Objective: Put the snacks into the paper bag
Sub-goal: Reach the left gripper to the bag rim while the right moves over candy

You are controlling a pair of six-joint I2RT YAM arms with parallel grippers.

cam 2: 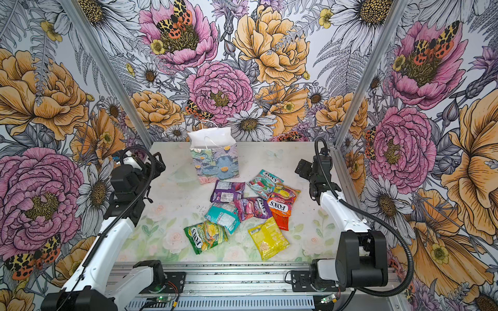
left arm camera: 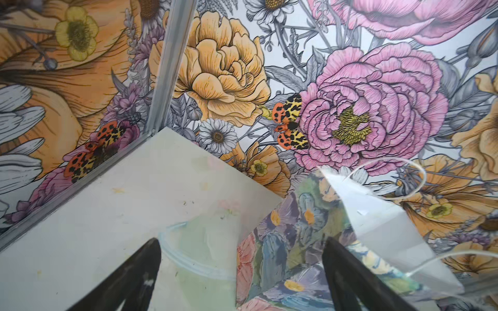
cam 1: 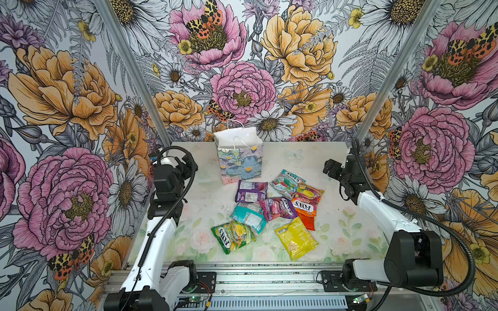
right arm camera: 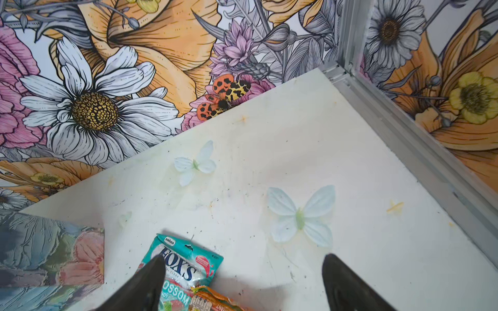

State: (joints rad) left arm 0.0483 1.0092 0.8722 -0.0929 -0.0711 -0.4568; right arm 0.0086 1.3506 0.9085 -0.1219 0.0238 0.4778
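Paper bag (cam 1: 239, 161): inside floor hidden behind its front wall in both top views. Teal FOX'S packet (right arm camera: 186, 266): cut off at the right wrist view's edge, partly behind a right pincer (right arm camera: 242, 258) finger.

White-and-black left arm (cam 1: 159, 237) and right arm (cam 1: 388, 212) sit folded at the sides; left tool (left arm camera: 241, 239) and right tool (right arm camera: 242, 255) gape wide, empty.

The tabletop (cam 1: 296, 159) was pale, printed with faint roses and white butterflies (right arm camera: 300, 215), and bore dark specks and a yellowish stain (right arm camera: 394, 206). Walls (cam 1: 242, 88) rose on three sides of the tabletop, papered with large pink, orange and white flowers and spotted moths (cam 1: 207, 24). Aluminium posts (cam 1: 132, 70) stood at the tabletop's two rear corners. An aluminium rail (cam 1: 269, 282) ran along its front edge. Lighting was even, without hard shadows.
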